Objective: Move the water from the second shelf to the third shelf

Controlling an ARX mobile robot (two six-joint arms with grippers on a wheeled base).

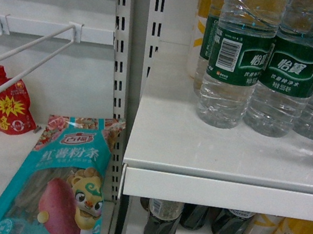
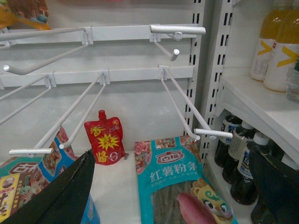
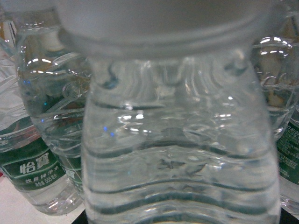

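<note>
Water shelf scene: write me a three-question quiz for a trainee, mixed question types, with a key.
1. True or false: the water bottles on the white shelf stand upright.
2. What sits on the shelf below the water? A) dark drink bottles B) cereal boxes C) towels
3. Fill in: the red pouch stands behind the ____ snack bag.

Key: 1 true; 2 A, dark drink bottles; 3 teal.

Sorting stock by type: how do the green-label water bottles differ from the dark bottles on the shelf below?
The water bottles hold clear liquid and wear green labels; the dark bottles hold near-black liquid. The water stands on the upper shelf, the dark ones beneath it, tops hidden in the head view. Both stand upright.
</note>
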